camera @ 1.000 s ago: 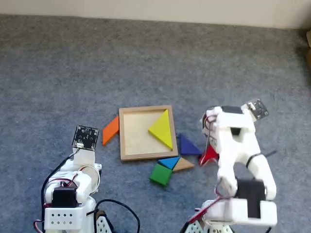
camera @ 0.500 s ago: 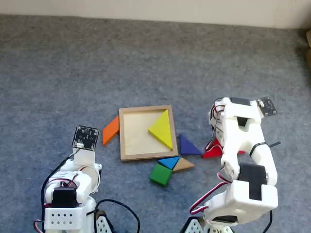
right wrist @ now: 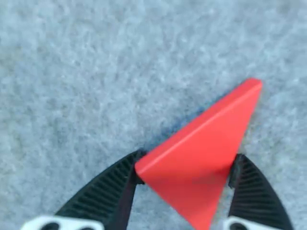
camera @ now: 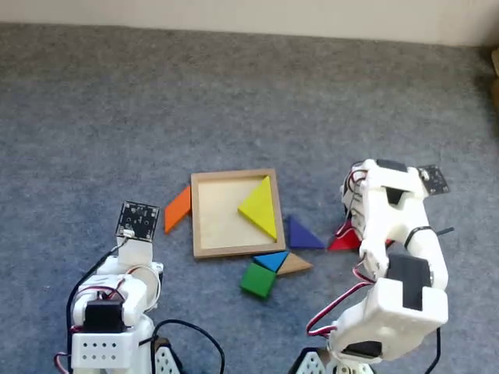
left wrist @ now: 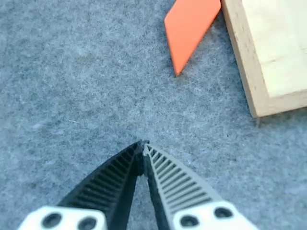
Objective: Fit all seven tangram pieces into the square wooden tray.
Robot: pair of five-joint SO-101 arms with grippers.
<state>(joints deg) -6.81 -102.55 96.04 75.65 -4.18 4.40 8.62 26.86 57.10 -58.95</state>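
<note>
1. Right wrist view: we see the red triangle (right wrist: 201, 153) sitting between the two fingers of the right gripper (right wrist: 188, 158). The fingers pinch it, one on each side, and both touch it.
2. Its long side runs slanted from beside one finger (right wrist: 120, 187) out to a sharp tip ahead of the gripper. Another tip points back between the fingers.
3. From the high view we see where the red triangle (camera: 343, 240) lies on the grey desk (camera: 249, 101). It is well apart from the square wooden tray (camera: 234, 251) and near the dark blue triangle (camera: 300, 232). One tip points toward that dark blue piece. The right arm (camera: 390, 226) covers part of it and hides the fingers.
4. In the tray, the high view shows a yellow triangle (camera: 261, 206). Just below the tray lie a light blue triangle (camera: 273, 259), a tan triangle (camera: 295, 265) and a green square (camera: 257, 280).
5. From the left wrist view we see the left gripper (left wrist: 144, 146) over bare desk with its fingers pressed together. The orange piece (left wrist: 192, 28) lies ahead of it, beside the tray's rim.
</note>
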